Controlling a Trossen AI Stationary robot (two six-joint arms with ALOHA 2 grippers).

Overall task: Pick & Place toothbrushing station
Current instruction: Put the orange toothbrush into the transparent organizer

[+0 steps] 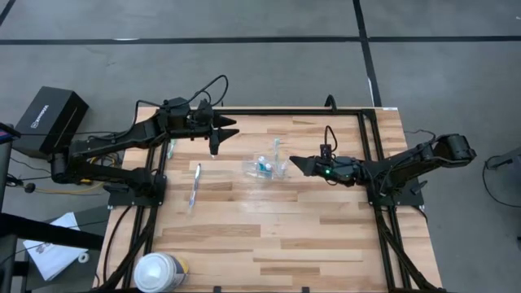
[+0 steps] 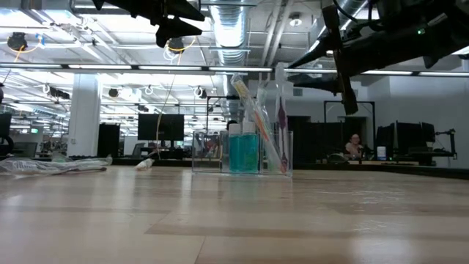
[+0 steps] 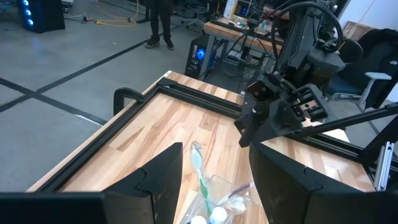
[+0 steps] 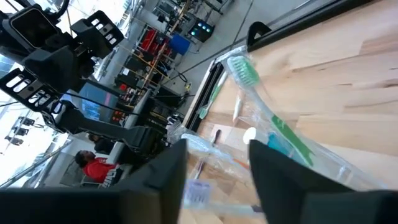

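Note:
The small clear cup [image 1: 267, 168] stands upright on its base near the table's middle. It holds several toothbrushes and two blue white-topped tubes [image 2: 244, 150]. The brushes lean against its rim [image 2: 258, 110]. My left gripper [image 1: 230, 128] is open and hovers to the cup's far left; the cup shows between its fingers in the left wrist view [image 3: 208, 196]. My right gripper [image 1: 293, 163] is open just right of the cup and points at it. Its wrist view [image 4: 217, 168] shows a green toothbrush [image 4: 267, 112] close ahead.
A loose toothbrush [image 1: 195, 185] and a green one [image 1: 171, 149] lie on the left part of the table. A big white canister [image 1: 160, 273] stands at the near left corner. Black frame rails [image 1: 370, 122] run along the table's edges. A black box [image 1: 49, 120] sits off the table's left.

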